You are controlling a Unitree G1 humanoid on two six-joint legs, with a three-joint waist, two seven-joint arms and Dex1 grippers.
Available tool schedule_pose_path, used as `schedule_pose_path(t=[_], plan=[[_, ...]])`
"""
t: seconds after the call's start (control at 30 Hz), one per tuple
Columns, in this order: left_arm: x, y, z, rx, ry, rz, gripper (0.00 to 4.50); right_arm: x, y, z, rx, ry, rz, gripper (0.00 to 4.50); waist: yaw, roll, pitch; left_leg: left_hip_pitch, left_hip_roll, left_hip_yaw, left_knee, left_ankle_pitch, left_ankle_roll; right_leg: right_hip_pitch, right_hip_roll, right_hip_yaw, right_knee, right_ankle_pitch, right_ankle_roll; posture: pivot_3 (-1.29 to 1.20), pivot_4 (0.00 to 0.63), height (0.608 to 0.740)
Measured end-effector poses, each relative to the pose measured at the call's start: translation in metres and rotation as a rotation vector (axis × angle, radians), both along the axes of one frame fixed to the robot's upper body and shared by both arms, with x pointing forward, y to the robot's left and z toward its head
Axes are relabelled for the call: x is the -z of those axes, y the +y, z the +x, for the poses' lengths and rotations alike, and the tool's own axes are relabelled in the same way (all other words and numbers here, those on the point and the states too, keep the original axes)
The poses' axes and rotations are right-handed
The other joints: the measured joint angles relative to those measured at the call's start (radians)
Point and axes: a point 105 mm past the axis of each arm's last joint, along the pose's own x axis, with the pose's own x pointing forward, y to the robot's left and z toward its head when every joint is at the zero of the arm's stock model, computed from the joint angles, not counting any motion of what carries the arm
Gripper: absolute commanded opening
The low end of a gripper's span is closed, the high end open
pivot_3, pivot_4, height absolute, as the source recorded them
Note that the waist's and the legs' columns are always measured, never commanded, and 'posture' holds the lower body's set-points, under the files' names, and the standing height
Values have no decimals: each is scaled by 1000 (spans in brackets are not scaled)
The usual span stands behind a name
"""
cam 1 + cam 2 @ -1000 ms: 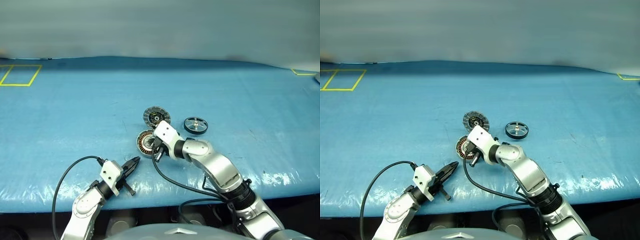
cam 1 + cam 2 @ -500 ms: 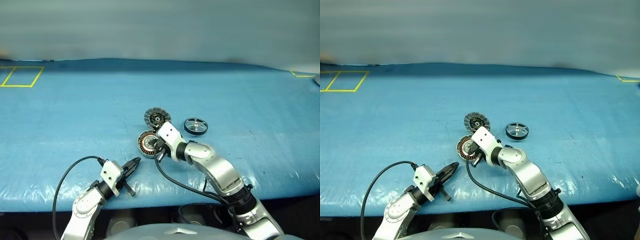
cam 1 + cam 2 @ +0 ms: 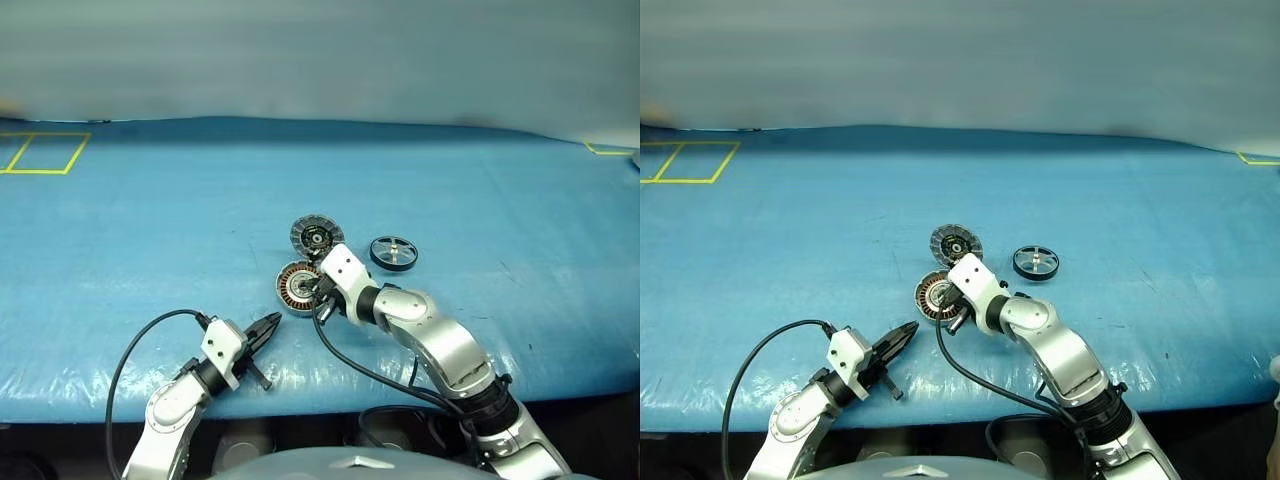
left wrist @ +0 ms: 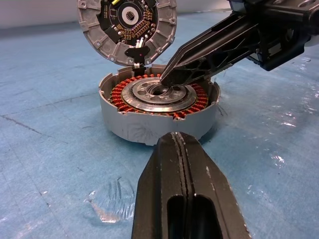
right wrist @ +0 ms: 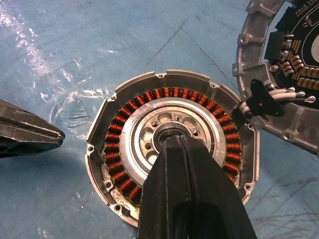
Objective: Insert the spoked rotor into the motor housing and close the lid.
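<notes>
The motor housing (image 3: 293,286) sits open on the blue sheet, copper windings ringing its silvery hub (image 5: 144,134). Just beyond it, touching its rim, is the lid (image 3: 315,236), its inner face with dark circuit parts showing (image 4: 127,25). The spoked rotor (image 3: 392,252) lies flat to the right of both, apart from them. My right gripper (image 4: 167,79) is shut and empty, its tip down at the housing's centre hub. Also shut and empty, my left gripper (image 3: 268,325) hangs level near the table's front edge, pointing at the housing from a short way off.
The blue sheet (image 3: 150,220) covers the whole table, with its front edge (image 3: 300,395) just below the left gripper. Yellow tape squares mark the far left (image 3: 45,152) and far right (image 3: 608,148). A black cable (image 3: 140,345) loops from my left wrist.
</notes>
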Motion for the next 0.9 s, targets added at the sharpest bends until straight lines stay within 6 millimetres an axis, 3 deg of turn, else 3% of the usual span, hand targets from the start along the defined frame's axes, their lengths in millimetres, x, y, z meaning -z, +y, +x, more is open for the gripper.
schedule_pose_path(t=[0.9], plan=[[-2,1,3,-14,-7,-7,0,0,-3,0,15,22,-38,22,-1,0,1,0,0,0,0,0,0,-1,0,0,0,0,0,0,150,740]])
